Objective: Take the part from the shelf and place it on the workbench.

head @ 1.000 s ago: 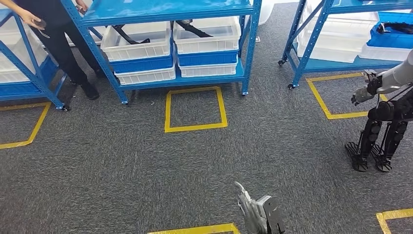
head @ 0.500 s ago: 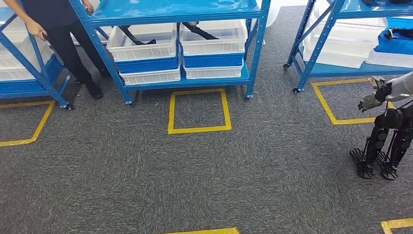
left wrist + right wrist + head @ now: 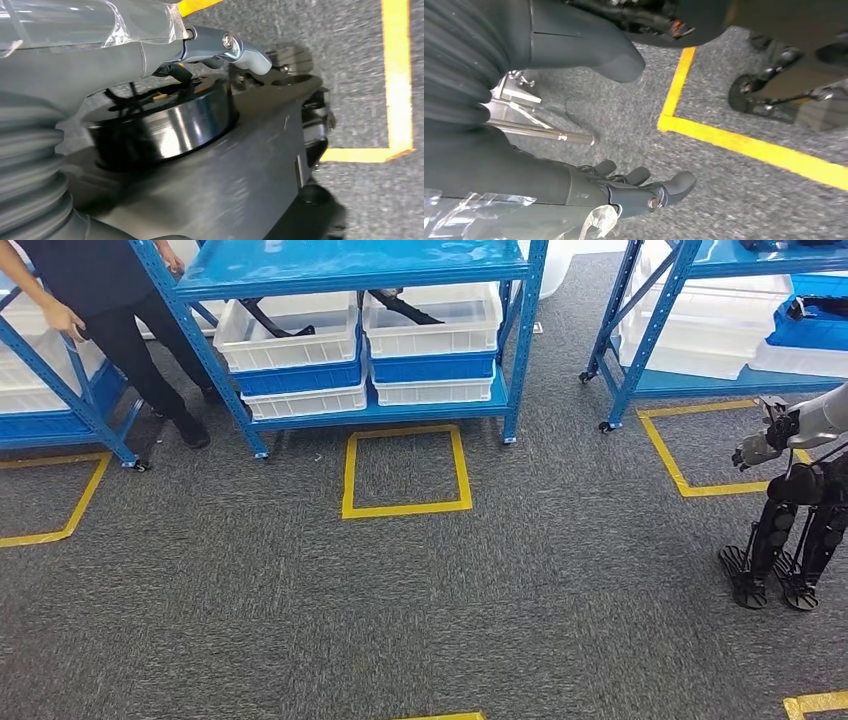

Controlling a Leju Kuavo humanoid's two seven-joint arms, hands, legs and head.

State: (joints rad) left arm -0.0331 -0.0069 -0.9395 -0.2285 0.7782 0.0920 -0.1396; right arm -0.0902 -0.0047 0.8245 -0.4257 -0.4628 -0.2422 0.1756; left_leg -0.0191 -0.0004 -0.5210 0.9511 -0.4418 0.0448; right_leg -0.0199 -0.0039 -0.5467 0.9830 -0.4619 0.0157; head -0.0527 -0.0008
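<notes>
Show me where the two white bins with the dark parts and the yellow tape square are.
left white bin (image 3: 290, 340), head view, on its front wall
right white bin (image 3: 432, 337), head view, on its front wall
yellow tape square (image 3: 405, 508), head view, on its near edge

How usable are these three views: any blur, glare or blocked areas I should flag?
Head view: evenly lit and sharp, with soft shadows under the blue shelf and glare on its top surface. Left wrist view: mostly blocked by dark robot body parts, slightly motion-blurred, with a bright reflection on a glossy black ring. Right wrist view: the right hand is in shade, the carpet with yellow tape reasonably sharp.
</notes>
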